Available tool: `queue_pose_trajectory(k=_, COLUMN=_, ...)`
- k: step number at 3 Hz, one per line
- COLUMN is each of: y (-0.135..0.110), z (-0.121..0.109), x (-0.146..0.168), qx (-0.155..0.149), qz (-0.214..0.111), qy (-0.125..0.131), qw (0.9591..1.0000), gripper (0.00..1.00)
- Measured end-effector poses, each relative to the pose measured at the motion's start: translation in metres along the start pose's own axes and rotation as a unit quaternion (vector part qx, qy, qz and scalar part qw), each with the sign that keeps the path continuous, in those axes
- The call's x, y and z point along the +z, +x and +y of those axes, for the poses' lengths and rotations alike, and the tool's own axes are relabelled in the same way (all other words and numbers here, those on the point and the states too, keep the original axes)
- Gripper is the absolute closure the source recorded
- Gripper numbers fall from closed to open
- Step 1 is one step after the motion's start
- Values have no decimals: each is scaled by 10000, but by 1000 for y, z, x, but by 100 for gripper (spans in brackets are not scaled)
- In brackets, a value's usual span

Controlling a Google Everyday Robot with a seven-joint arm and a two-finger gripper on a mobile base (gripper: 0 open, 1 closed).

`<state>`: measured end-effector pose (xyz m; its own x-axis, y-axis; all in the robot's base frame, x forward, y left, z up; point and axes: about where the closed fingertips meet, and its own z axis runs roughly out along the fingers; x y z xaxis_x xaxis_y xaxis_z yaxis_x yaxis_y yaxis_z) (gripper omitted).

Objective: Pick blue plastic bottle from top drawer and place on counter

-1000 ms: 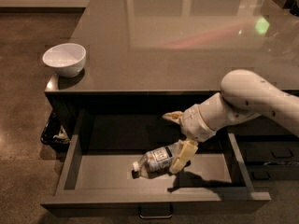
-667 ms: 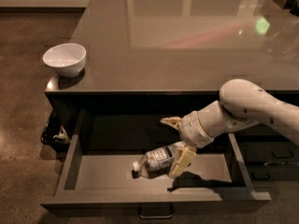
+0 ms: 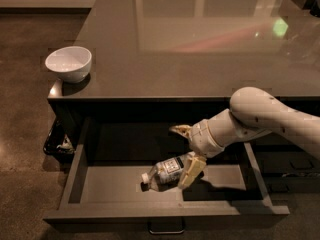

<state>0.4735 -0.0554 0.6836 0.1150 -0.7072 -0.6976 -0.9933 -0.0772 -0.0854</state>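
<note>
Bottle unmoved: blue plastic bottle (image 3: 166,171) lies on its side on the floor of the top drawer (image 3: 110,184), white cap (image 3: 145,177) pointing left and toward the front, in the same spot and at the same tilt as a second ago. Straddled at its base end by the gripper (image 3: 179,156), spread wide, one finger up behind the bottle, the other down across its near side, clasping nothing yet. Possibly touching the bottle with that lower finger, though too dim there to say. Changed over the last second: only the arm (image 3: 260,114), elbow sunk lower and swung a little leftward over the drawer's right half, gripper barely shifted. Reads as settling into a grasp, not lifting. Needs closing on the body, raising clear of the drawer's front wall, then carrying up to the counter (image 3: 200,59), where the white bowl (image 3: 69,63) sits well apart at the left corner.
</note>
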Motion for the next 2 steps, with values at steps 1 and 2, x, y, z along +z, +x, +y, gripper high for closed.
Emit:
queue_pose_trajectory(k=1, y=17, z=-18, x=16, qx=-81, qz=-89, qy=110, qw=9999, gripper=0)
queue_pose_trajectory(k=2, y=34, z=-21, x=28, qx=-23, qz=-148, qy=88, qw=9998, gripper=0)
